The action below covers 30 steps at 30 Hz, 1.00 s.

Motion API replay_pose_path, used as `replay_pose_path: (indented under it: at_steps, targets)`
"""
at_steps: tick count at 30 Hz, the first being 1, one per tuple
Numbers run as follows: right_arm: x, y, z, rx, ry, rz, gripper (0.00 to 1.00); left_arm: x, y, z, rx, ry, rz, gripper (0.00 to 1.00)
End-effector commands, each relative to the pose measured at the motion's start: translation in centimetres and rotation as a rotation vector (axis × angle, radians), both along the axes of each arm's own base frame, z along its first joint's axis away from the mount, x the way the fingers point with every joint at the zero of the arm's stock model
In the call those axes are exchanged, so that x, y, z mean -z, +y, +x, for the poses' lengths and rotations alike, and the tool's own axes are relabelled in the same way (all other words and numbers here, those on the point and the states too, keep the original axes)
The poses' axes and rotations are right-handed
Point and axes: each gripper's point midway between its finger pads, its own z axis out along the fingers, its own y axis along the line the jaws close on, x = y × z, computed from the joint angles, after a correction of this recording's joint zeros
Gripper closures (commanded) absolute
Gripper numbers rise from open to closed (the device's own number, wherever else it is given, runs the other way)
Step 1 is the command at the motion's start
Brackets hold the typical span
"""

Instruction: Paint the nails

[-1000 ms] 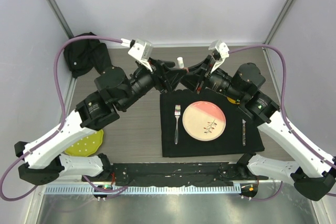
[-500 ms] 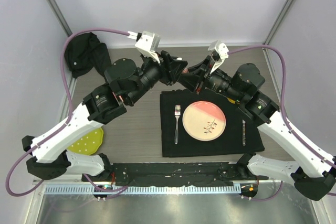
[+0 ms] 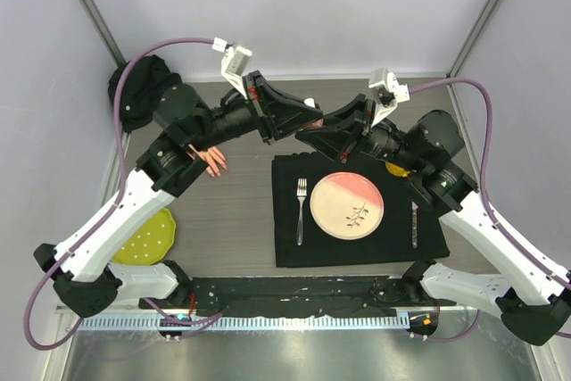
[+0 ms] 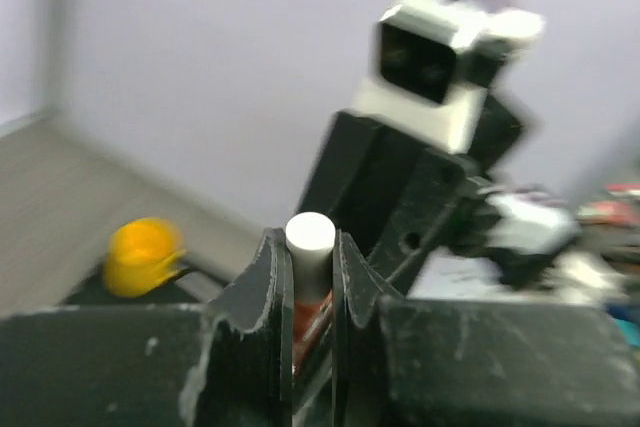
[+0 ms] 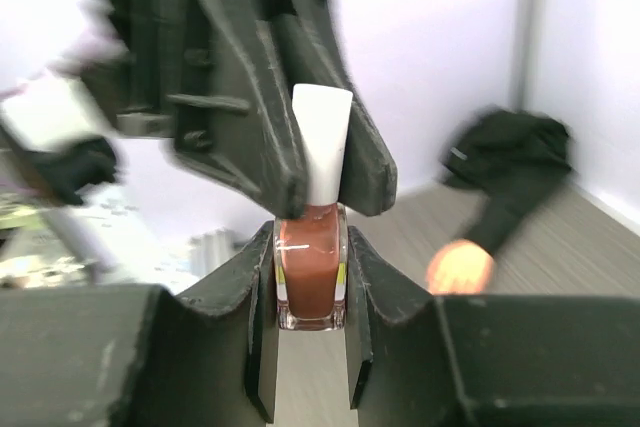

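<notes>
1. Presently, the right gripper (image 5: 310, 245) is closed narrow on the glass body of a polish bottle (image 5: 310, 282). The bottle holds reddish-brown lacquer, and both fingers press against its sides.
2. The left gripper (image 4: 309, 252) is closed narrow on the bottle's white cap (image 4: 310, 235), with one finger on each side. In the left wrist view the red body shows just below the cap.
3. In the overhead view the two grippers meet tip to tip at upper centre. The cap shows between them, above the far edge of a black mat (image 3: 290, 252).
4. A pale pink mannequin hand (image 3: 214, 161) lies on the table left of centre, beside the mat. It is partly hidden beneath the left arm.
5. The nails (image 3: 220, 168) sit at its fingertips, apart from the bottle. They are too small to tell their coating.
6. On the mat sits a pink-and-cream plate (image 3: 346, 205) with a sprig motif. A fork (image 3: 301, 211) lies just beside it on the left and a knife (image 3: 414, 225) on the right.
7. A black fabric bundle (image 3: 143, 91) occupies the upper left of the table.
8. A yellow-green dotted disc (image 3: 147, 243) lies at lower left, partly under the left arm.
9. A yellow object (image 4: 145, 252) sits at the lower left of the left wrist view, too blurred to identify.
</notes>
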Motion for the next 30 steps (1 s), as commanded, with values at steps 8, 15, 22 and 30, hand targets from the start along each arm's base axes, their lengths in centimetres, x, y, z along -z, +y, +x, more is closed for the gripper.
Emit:
replay_pose_path:
  at_steps: [8, 15, 22, 30]
  targets:
    - [-6.4, -0.3, -12.1, -0.641, -0.142, 0.238, 0.99, 1.0, 0.0, -9.8, 0.939, -0.024, -0.121, 1.00]
    - [-5.4, 0.3, -10.0, -0.510, -0.148, 0.156, 0.99, 0.8, 0.1, -8.3, 0.825, 0.000, -0.050, 0.85]
    - [-3.9, 0.7, -8.3, -0.411, -0.137, 0.070, 0.99, 2.2, 1.3, -7.2, 0.591, -0.002, 0.057, 0.18]
    - [-3.4, 0.8, -5.7, -0.270, -0.136, 0.022, 0.99, 3.2, 3.7, -3.0, 0.165, 0.017, 0.140, 0.00]
